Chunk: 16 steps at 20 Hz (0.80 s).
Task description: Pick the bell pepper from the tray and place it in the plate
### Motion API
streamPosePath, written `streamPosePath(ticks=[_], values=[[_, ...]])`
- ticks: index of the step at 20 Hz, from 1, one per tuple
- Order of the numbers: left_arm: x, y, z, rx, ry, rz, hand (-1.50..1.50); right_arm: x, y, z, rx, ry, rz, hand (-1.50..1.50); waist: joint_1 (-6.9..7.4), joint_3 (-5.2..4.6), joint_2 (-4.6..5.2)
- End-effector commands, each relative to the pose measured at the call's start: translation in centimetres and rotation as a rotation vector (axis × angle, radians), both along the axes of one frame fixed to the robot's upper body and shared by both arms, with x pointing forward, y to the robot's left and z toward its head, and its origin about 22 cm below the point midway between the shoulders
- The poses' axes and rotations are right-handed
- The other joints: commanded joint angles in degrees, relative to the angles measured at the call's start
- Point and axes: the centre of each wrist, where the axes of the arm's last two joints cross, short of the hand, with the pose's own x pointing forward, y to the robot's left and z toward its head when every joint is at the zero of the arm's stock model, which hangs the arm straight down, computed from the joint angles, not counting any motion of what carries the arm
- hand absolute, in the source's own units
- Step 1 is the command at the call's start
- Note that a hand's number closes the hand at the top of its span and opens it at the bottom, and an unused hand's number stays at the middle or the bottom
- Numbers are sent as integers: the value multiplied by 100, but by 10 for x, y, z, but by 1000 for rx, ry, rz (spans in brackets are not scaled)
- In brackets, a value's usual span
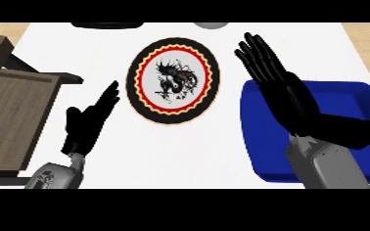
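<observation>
You cannot see the bell pepper; the right hand (289,95) and its forearm cover much of the blue tray (339,98), so its location cannot be confirmed. The tray sits at the right of the white surface (72,49). The right hand extends over the tray's left rim, fingers (256,54) straight, pointing far, holding nothing. Just left of the tray lies the plate (173,80), round, with a black scalloped rim, red ring and dark central emblem. Near left, the left hand (86,122) rests with fingers straight and empty. A wooden box (25,112) occupies the left edge.
</observation>
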Motion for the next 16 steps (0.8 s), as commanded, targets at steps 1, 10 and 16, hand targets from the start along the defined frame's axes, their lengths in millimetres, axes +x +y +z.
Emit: streamPosePath(ticks=[1, 10, 16], values=[[-4, 12, 12, 3, -60, 11, 0, 15, -21, -10, 7, 14, -142, 150, 12, 101, -102], [32, 32, 91, 55, -421, 52, 0, 10, -160, -71, -417, 309, -1150, 150, -31, 55, -2], [31, 41, 99, 39, -396, 43, 0, 22, -78, -92, 20, 181, -1471, -150, 21, 114, -97]])
